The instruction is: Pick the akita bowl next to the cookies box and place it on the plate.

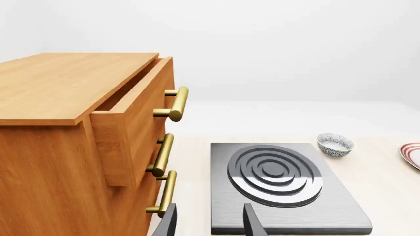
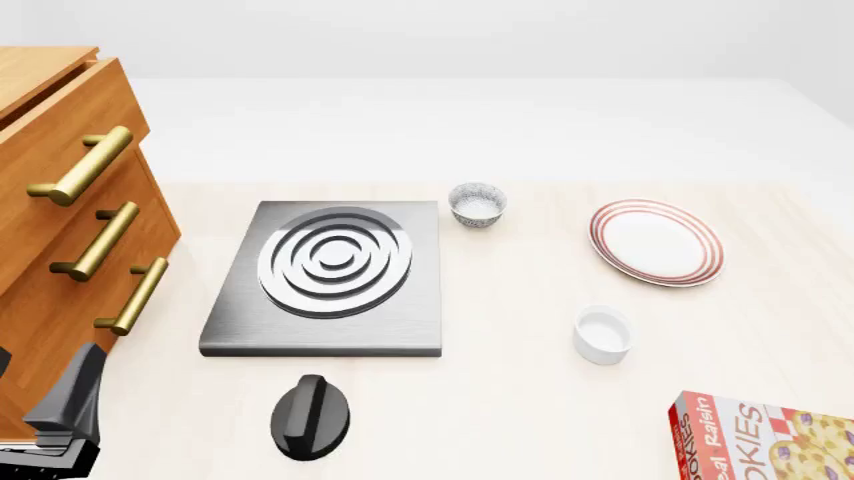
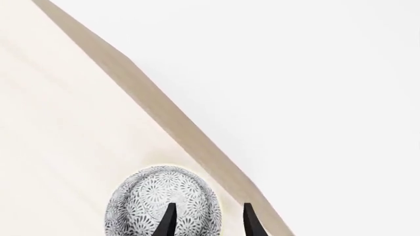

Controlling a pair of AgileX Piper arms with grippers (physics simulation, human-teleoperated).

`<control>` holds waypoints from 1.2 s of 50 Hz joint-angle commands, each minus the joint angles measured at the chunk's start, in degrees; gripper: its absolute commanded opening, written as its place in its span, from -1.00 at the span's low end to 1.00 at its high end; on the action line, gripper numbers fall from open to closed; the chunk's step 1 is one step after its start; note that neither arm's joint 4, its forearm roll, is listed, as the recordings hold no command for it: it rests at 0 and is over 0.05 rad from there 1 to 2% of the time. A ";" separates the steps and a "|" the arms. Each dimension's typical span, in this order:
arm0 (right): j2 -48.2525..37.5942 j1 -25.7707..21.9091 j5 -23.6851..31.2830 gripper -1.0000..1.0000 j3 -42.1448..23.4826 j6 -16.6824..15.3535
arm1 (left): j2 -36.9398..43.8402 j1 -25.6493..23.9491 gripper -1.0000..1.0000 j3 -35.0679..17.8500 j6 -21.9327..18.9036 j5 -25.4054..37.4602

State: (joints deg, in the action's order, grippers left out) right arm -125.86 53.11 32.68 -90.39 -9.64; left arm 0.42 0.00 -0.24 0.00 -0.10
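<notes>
A: We've got the right gripper [image 3: 206, 219] spread, one finger over the patterned bowl [image 3: 163, 204], which sits near the table edge [image 3: 170, 118].

B: The left gripper [image 1: 208, 221] is spread too, by the stove [image 2: 327, 280]. The plate [image 2: 655, 241] is past the white bowl [image 2: 602, 334] and cookies box [image 2: 767, 440].

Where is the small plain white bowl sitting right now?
In the front view, the small plain white bowl sits right of centre, nearer the arms than the red-ringed white plate.

Wooden drawer cabinet [image 2: 60, 190], pale table [image 2: 534, 400], seemingly plain white backdrop.
</notes>
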 commanded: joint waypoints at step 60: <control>16.61 -4.45 14.37 -1.00 -6.69 3.43 | 0.00 0.00 1.00 0.00 0.00 0.00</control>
State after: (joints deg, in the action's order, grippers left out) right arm -111.82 49.92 43.57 -94.22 -6.76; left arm 0.42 0.00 -0.24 0.00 -0.10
